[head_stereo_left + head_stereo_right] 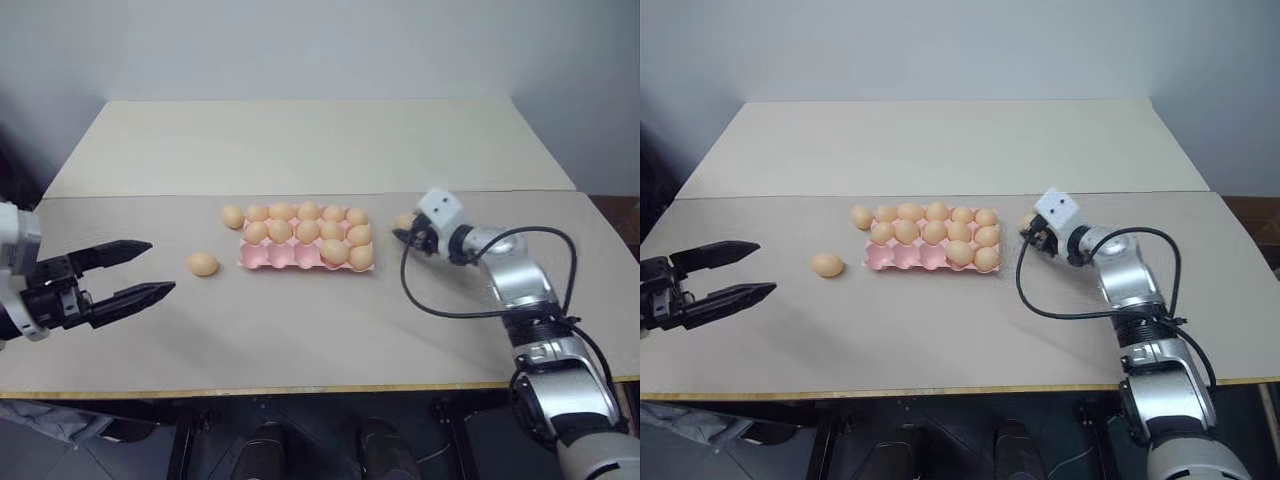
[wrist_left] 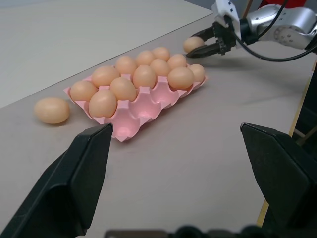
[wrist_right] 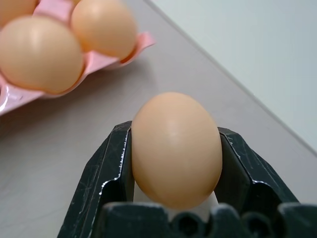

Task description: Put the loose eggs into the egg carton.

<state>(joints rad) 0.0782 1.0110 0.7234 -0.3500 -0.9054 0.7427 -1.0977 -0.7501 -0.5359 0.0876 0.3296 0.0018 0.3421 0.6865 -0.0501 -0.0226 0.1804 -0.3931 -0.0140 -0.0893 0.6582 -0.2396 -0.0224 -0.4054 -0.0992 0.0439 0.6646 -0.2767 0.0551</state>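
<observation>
The pink egg carton (image 1: pixel 285 257) lies mid-table, most cups filled with tan eggs; three front-left cups are bare. One loose egg (image 1: pixel 203 263) rests on the table left of the carton's front corner. Another loose egg (image 1: pixel 232 216) sits against its back-left corner and is also visible from the left wrist (image 2: pixel 52 110). My right gripper (image 1: pixel 404 230) is just past the carton's right end, shut on a third egg (image 3: pixel 176 148), with a black finger pressed on each side. My left gripper (image 1: pixel 160 267) hovers open, a short way left of the front loose egg, holding nothing.
The grey tabletop (image 1: pixel 300 330) runs to a front edge (image 1: pixel 300 392) close to me. A paler board (image 1: pixel 300 140) covers the back half. A black cable (image 1: pixel 420 300) loops off my right arm over the table, right of the carton.
</observation>
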